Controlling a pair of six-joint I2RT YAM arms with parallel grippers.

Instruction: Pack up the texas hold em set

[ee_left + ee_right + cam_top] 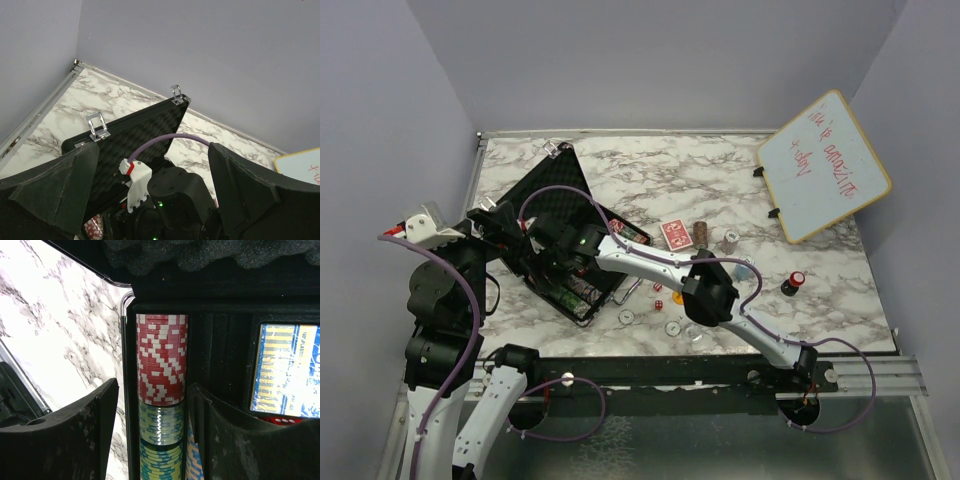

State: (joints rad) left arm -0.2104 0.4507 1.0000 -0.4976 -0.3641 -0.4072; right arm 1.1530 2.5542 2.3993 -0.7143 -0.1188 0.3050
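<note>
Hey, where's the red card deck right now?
In the top view, the red deck sits just right of the open case, with a dark chip stack on its right.

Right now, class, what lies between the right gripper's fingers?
Slotted in the case: a red-white chip stack, then a paler stack. The right wrist view shows it.

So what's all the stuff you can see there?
case: one, black, open, table's left
chip stacks: three at least, red, pale green, teal, rowed inside case
blue deck: one, inside case
red deck: one, table, right of case
loose stacks: two, brown, grey, beside red deck
dice: two, red, near case
buttons: about three, pale, front
cylinder: one, black, red-white top, right
whiteboard: one, wood-framed, back right
table: marble
left gripper: open, by case lid
right gripper: open, straddling chips
</note>
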